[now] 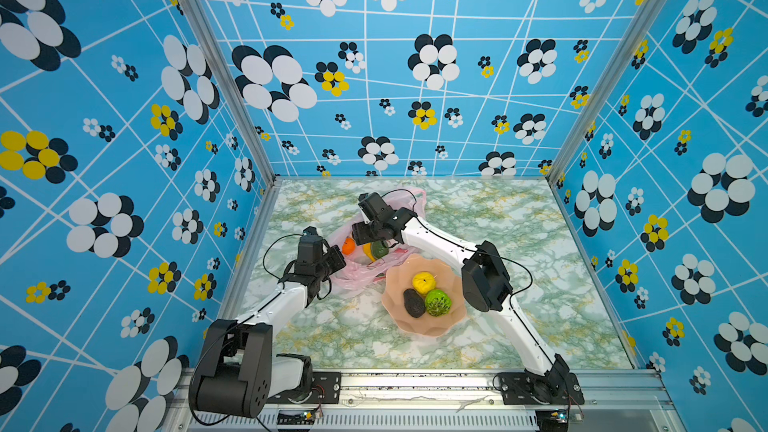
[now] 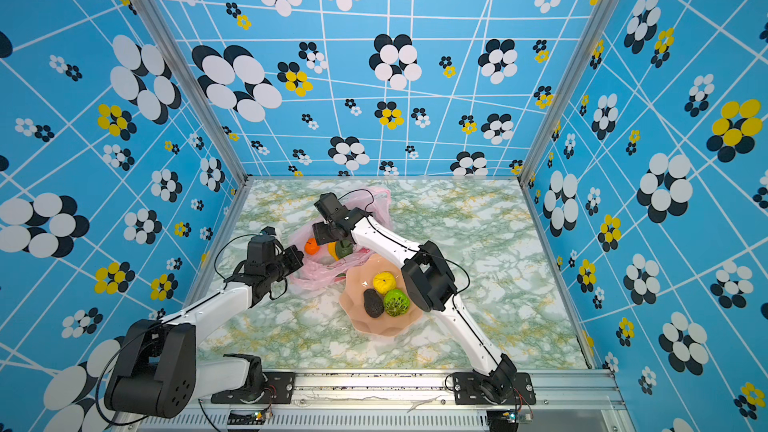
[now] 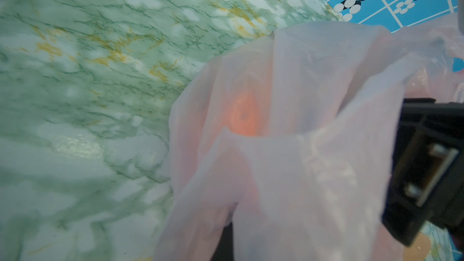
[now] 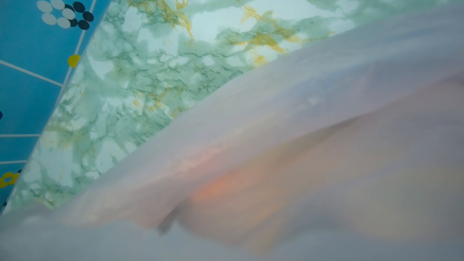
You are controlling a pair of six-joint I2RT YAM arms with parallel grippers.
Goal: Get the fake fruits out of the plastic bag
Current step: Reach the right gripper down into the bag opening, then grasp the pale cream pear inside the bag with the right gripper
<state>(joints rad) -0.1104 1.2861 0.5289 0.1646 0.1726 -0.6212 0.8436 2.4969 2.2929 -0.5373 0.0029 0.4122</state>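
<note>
1. Peach bowl beside the plastic bag holds three fake fruits; an orange lies bagged.
2. Left jaws together, pinching the bag's edge.
3. Right jaws (hidden over the bag): I cannot tell.

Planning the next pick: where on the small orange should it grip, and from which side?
Probably grip the small orange across its round middle, from above through the open mouth of the plastic bag: it lies uncovered there, a gap apart from the yellow fruit.
</note>
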